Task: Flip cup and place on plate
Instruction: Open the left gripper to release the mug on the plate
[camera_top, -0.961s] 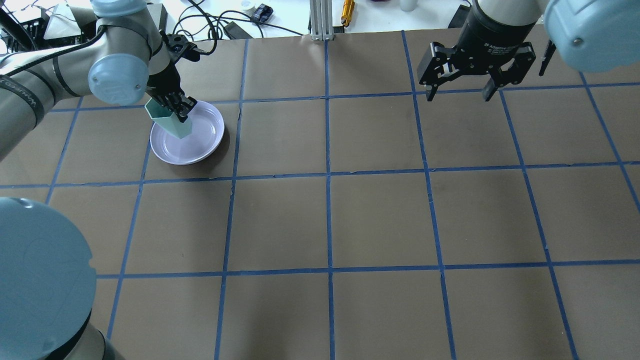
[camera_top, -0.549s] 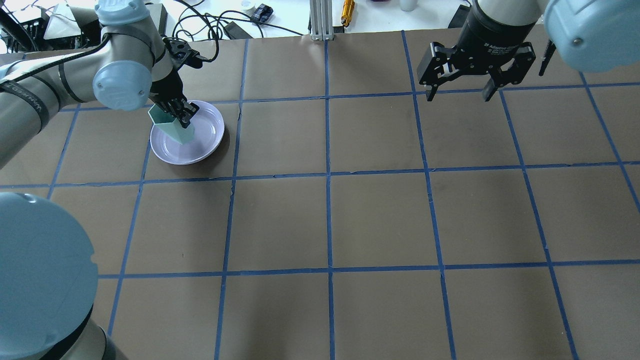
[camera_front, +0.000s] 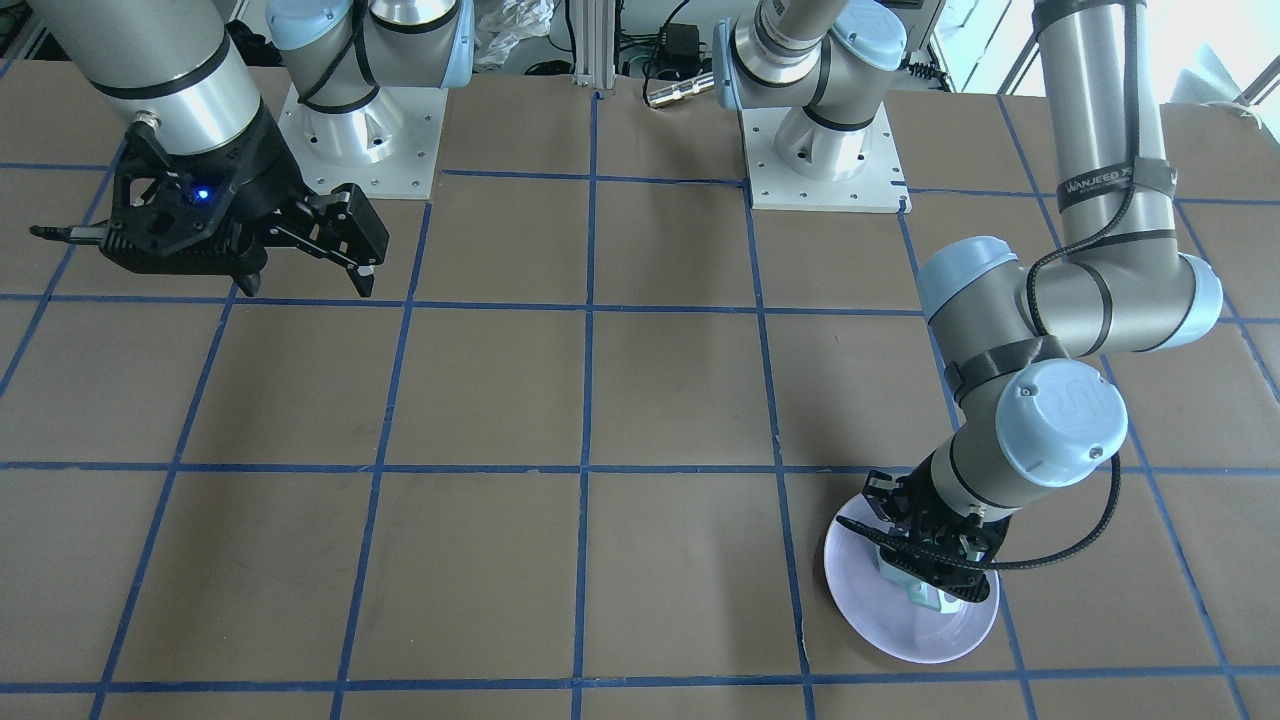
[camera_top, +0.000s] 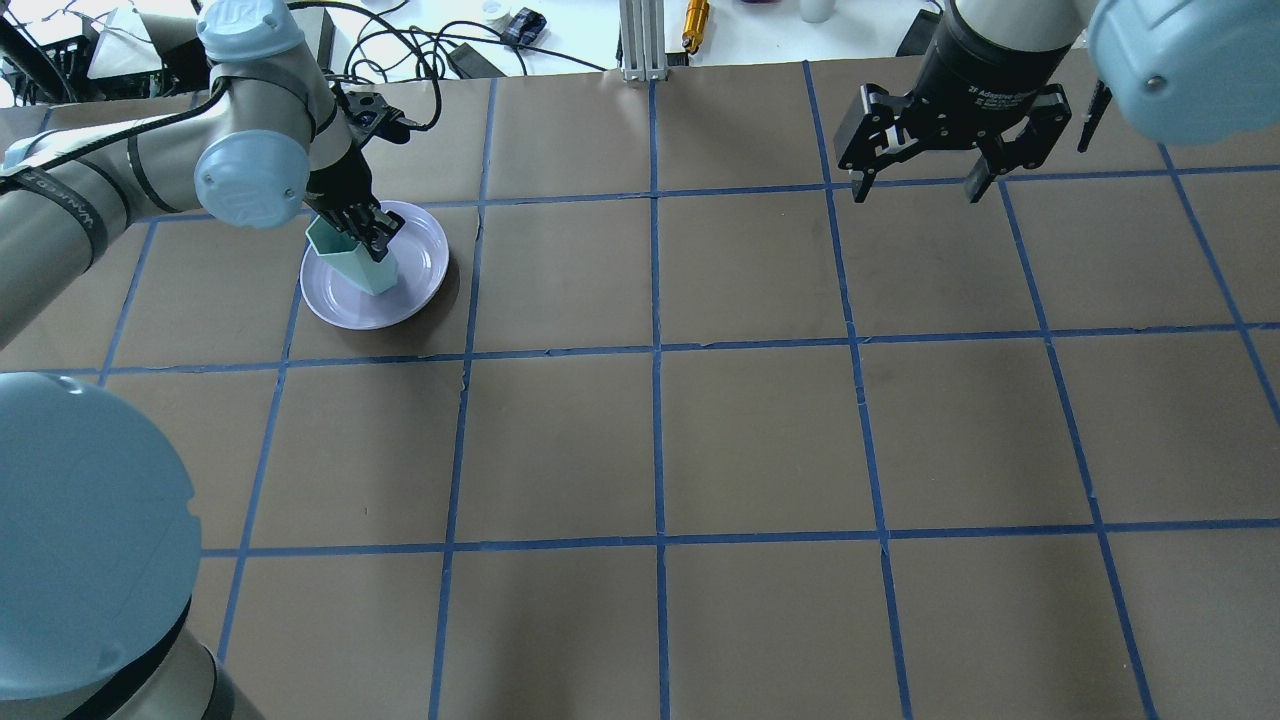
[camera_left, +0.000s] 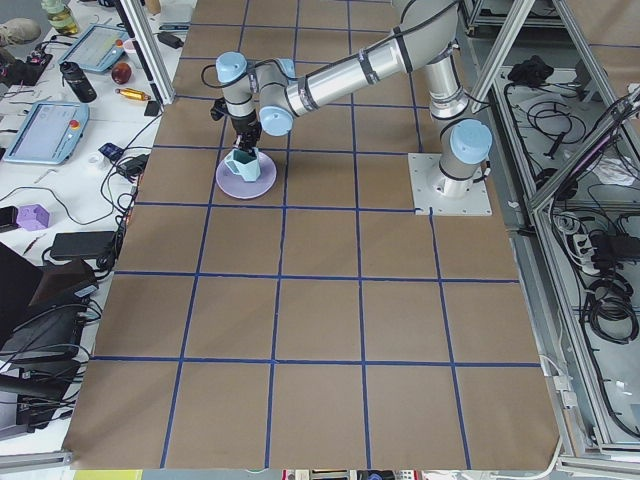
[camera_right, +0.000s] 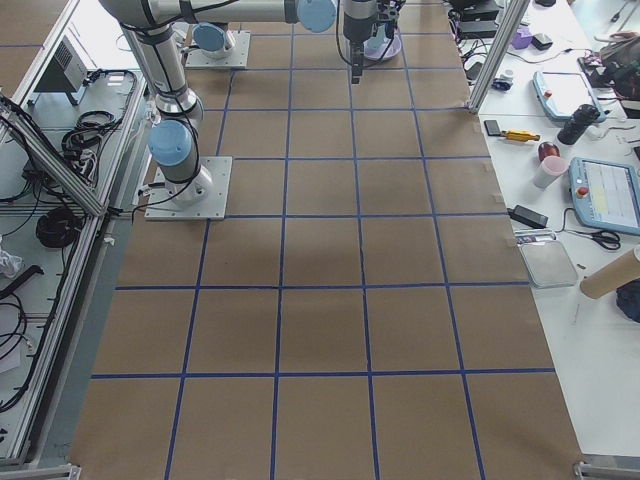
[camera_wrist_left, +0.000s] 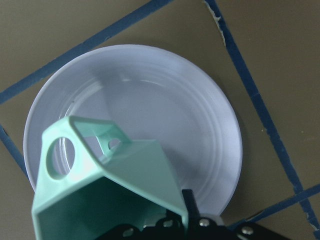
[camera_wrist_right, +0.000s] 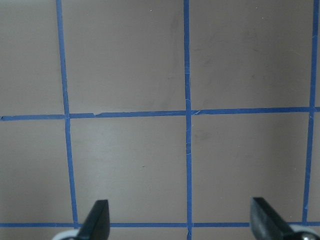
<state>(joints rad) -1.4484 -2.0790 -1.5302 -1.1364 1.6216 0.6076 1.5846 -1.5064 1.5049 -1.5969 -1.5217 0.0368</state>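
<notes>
The pale mint-green faceted cup (camera_top: 352, 258) is held tilted over the lavender plate (camera_top: 425, 272), mouth toward the left of the overhead view and base down toward the plate's middle. My left gripper (camera_top: 366, 226) is shut on the cup's wall near its rim. In the left wrist view the cup (camera_wrist_left: 115, 175) fills the lower left, its handle toward the plate (camera_wrist_left: 175, 95) below. I cannot tell whether the cup touches the plate. My right gripper (camera_top: 920, 186) is open and empty, hanging above the far right of the table; its fingers (camera_wrist_right: 97, 220) frame bare table.
The plate sits in a far left square of the blue tape grid on the brown table (camera_top: 660, 440). Cables and small tools (camera_top: 695, 20) lie beyond the far edge. The two robot bases (camera_front: 820, 150) stand at the near side.
My left gripper has lowered the cup toward the plate and shifted it slightly right, keeping its tilt about the same. The right arm has not moved.
</notes>
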